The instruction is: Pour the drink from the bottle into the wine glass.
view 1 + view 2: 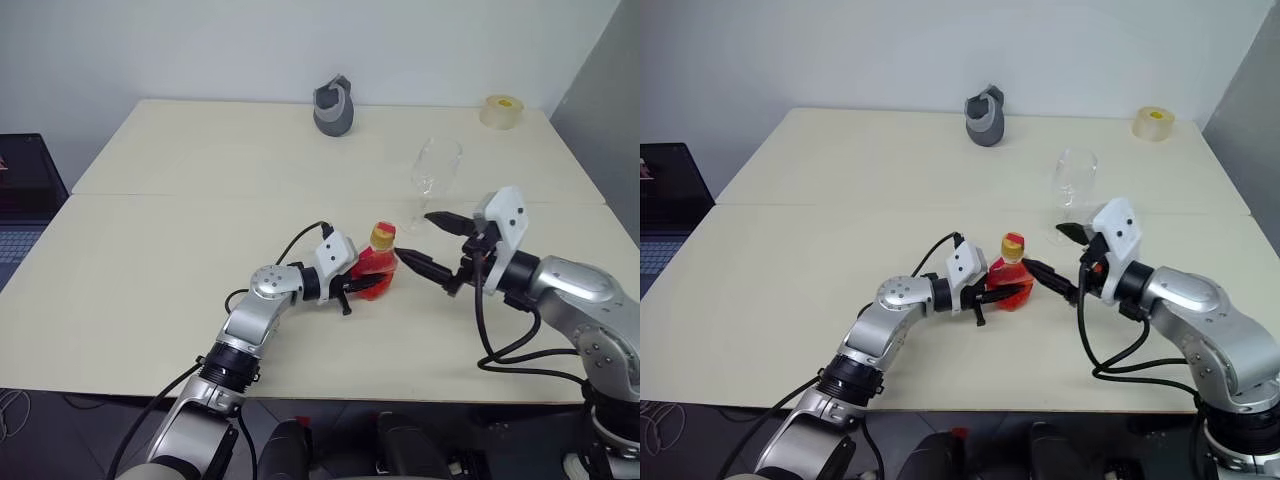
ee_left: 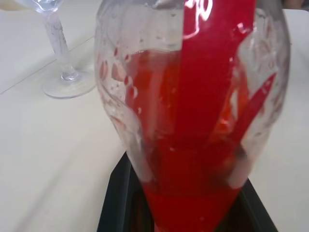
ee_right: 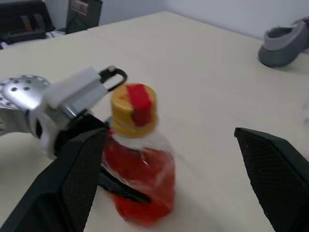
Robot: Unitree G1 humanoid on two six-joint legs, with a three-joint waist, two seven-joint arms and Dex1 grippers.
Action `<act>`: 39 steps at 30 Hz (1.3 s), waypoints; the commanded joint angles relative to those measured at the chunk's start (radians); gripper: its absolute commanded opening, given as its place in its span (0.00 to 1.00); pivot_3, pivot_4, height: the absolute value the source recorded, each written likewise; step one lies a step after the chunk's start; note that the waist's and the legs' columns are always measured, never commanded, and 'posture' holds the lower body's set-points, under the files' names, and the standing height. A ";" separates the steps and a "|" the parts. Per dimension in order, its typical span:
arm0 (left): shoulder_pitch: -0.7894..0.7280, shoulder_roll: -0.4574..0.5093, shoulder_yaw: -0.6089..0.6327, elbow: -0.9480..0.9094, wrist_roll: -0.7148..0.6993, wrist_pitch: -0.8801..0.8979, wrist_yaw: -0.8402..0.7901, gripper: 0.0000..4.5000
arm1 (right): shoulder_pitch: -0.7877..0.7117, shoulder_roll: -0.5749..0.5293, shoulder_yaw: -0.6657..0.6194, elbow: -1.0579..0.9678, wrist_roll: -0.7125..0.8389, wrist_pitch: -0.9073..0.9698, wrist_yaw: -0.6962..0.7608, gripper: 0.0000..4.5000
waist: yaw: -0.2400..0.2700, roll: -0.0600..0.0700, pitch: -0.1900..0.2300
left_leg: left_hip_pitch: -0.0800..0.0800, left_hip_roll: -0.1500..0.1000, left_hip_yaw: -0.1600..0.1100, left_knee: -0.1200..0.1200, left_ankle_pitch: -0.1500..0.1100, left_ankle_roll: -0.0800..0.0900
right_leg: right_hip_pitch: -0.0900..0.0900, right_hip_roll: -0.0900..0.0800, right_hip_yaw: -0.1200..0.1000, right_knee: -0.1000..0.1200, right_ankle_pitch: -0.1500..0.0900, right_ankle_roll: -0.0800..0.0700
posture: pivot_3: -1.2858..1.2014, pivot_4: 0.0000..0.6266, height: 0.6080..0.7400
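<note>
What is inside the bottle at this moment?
The bottle holds the red drink, filling its lower body. The left gripper is shut on it, its fingers covering part of the base.

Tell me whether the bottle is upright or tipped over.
Upright. The bottle stands on the table with its yellowish cap on top and the drink settled low, gripped at the body by the left hand.

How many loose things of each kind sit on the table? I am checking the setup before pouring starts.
Bottle with red drink, held by the shut left gripper: 1
Wine glass: 1
Grey shoe: 1
Tape roll: 1
Total: 4
</note>
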 commanded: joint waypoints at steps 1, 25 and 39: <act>-0.018 -0.005 0.012 -0.034 -0.014 -0.021 -0.003 0.15 | -0.046 0.049 0.049 -0.051 -0.004 -0.002 -0.054 1.00 | 0.001 0.000 0.000 | 0.000 0.000 0.000 0.000 0.000 0.000 | 0.000 0.000 0.000 0.000 0.000 0.000 | 0.52 0.24 1.00; -0.016 -0.007 0.013 -0.039 -0.013 -0.016 0.006 0.15 | -0.082 0.127 0.102 0.016 -0.057 -0.029 -0.079 0.27 | 0.002 0.000 0.000 | 0.000 0.000 -0.001 0.000 0.000 0.000 | 0.000 -0.001 0.000 0.000 0.000 0.000 | 0.52 0.24 1.00; -0.008 0.004 0.018 -0.052 -0.018 -0.010 -0.001 0.15 | -0.011 0.018 0.113 -0.013 -0.230 -0.313 0.008 0.27 | 0.002 0.000 0.000 | 0.000 -0.001 0.000 0.000 0.000 0.000 | 0.000 -0.001 0.000 -0.001 0.000 0.000 | 0.52 0.24 1.00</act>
